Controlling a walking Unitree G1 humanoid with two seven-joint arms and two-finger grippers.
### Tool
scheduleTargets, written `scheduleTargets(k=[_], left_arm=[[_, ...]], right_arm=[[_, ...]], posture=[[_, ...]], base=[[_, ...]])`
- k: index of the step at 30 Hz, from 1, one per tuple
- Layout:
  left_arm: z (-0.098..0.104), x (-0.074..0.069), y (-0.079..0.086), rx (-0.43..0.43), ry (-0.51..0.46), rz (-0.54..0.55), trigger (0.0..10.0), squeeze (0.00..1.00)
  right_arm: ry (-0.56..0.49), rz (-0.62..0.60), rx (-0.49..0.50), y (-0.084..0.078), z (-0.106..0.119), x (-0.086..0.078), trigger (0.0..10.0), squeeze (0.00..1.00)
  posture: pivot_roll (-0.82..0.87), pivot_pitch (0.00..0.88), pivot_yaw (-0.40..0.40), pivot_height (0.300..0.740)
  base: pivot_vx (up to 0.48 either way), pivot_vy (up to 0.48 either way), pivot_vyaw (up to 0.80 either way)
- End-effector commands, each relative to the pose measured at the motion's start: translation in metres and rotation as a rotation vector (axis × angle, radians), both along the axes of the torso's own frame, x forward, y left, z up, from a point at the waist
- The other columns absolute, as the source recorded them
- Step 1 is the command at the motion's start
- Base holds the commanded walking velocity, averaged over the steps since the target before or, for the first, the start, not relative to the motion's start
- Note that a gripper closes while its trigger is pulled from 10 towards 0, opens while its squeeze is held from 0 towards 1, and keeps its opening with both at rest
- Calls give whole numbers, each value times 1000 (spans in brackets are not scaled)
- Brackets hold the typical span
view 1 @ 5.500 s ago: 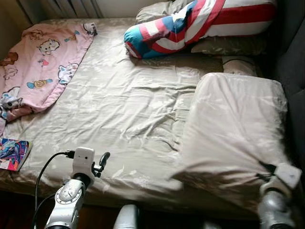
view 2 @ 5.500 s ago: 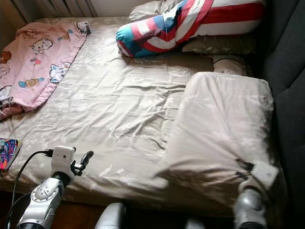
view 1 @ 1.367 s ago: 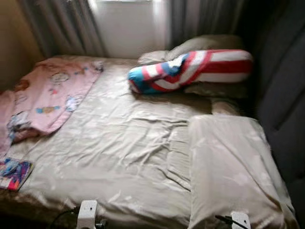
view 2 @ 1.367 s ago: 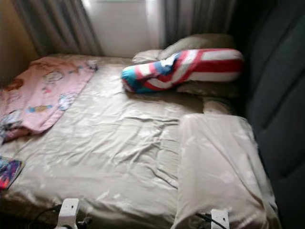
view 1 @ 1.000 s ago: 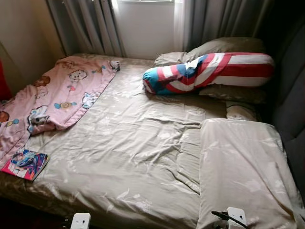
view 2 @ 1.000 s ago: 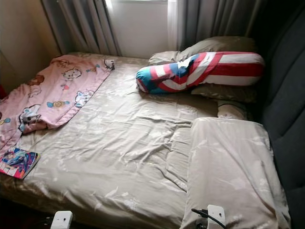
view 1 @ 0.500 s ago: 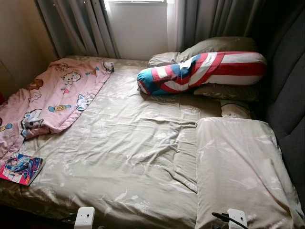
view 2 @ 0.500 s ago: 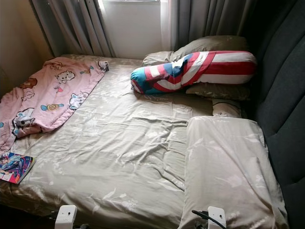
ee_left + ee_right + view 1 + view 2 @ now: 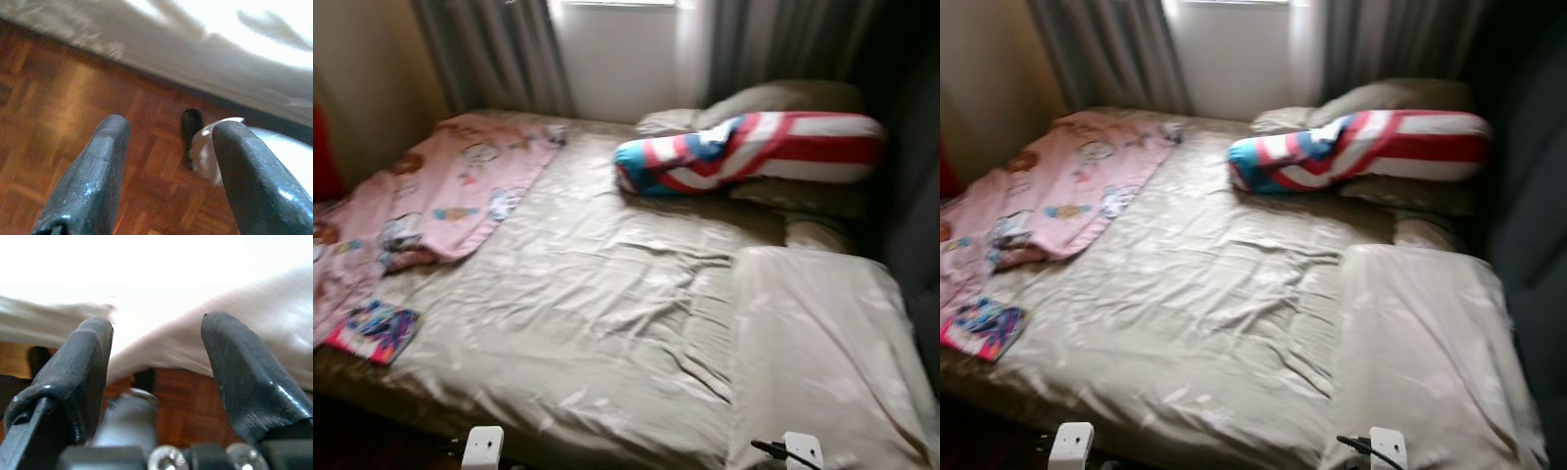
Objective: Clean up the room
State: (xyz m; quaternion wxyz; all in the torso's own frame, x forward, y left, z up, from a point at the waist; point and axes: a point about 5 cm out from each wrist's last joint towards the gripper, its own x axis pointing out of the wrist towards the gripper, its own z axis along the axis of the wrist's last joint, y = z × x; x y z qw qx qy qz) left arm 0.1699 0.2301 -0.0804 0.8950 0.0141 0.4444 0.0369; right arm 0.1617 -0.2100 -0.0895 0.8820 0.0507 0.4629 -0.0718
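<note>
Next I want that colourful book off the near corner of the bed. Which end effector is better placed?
Probably the left end effector: the book lies at the bed's near left corner, on that arm's side. It hangs open over the floor. The right end effector, also open, sits by the beige pillow.

Left gripper (image 9: pixel 166 161) low, fingers spread (empty); right gripper (image 9: pixel 156 367) likewise.

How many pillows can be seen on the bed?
4, maybe more hidden: striped pillow at the head, two beige pillows behind and under it, and one large pillow at the near right.
</note>
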Motion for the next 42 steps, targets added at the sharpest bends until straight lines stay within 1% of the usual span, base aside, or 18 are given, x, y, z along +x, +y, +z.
scheduleTargets(k=[1,16,20,25,29,33,35,38,40,42], left_arm=[[2,5,-2,13,-2,-20,10000,0],[1,4,-3,15,-2,-22,10000,0],[3,5,3,20,-4,-16,10000,0],[3,5,3,21,-5,-14,10000,0],[1,5,-3,17,-5,-20,10000,0],[4,8,1,20,-8,-17,10000,0],[6,9,6,25,-9,-12,10000,0],[8,12,9,29,-12,-10,10000,0],[9,16,7,29,-16,-10,10000,0],[7,17,0,23,-17,-17,10000,0]], right_arm=[[6,-13,19,5,-2,-2,10000,0],[11,-11,20,7,-2,-2,10000,0],[14,-12,18,6,-2,-2,10000,0],[15,-12,17,7,-2,-1,10000,0],[13,-15,19,7,-2,-1,10000,0],[13,-14,19,7,-2,-1,10000,0],[13,-15,20,8,-2,-1,10000,0],[14,-15,21,8,-2,-1,10000,0],[14,-15,21,8,-2,0,10000,0],[13,-15,21,8,-2,0,10000,0]], posture=[[17,0,8,740],[18,0,9,740],[20,0,9,740],[21,0,10,740],[19,0,12,740],[20,0,13,740],[21,0,13,740],[21,0,13,740],[21,0,13,740],[21,0,13,740]], base=[[0,326,0],[0,328,0],[0,336,0],[0,345,0],[0,343,0],[0,346,0],[0,347,0],[0,346,0],[0,341,0],[0,343,0]])
